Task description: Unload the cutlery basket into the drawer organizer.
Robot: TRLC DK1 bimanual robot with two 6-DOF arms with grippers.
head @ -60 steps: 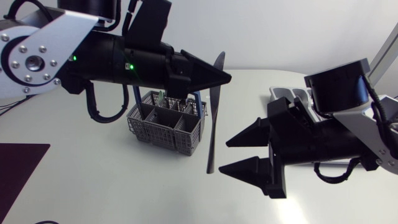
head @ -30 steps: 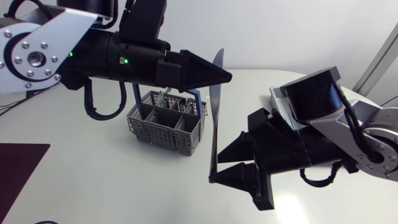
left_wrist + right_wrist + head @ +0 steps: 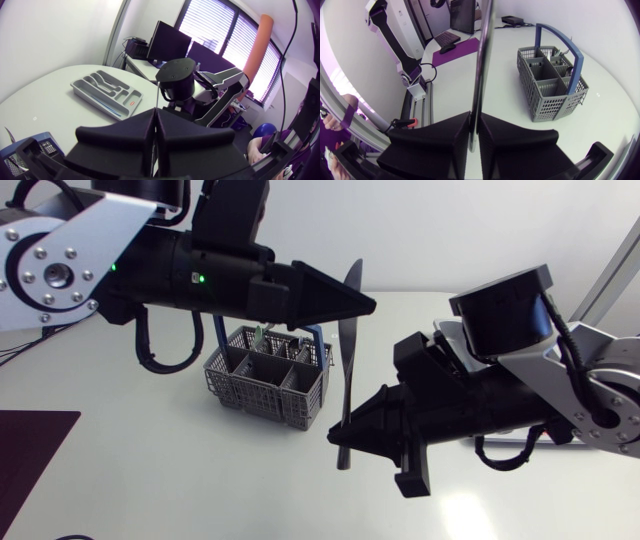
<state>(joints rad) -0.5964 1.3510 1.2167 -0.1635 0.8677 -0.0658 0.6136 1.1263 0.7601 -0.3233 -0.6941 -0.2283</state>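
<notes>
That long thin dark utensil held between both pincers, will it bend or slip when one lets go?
Probably stiff: the long thin dark utensil spans straight between left pincer and right pincer. Its narrow smooth faces may pivot or slip in one grasp.

The basket (image 3: 262, 395) stands on the table (image 3: 150, 470), left of centre, under the left arm. The knife (image 3: 346, 370) hangs upright just right of the basket (clear of the table). The left gripper (image 3: 360, 305) clamps its upper part and the right gripper (image 3: 345, 432) its lower end. The organizer (image 3: 100, 102) lies at the table's right, behind the right arm.
</notes>
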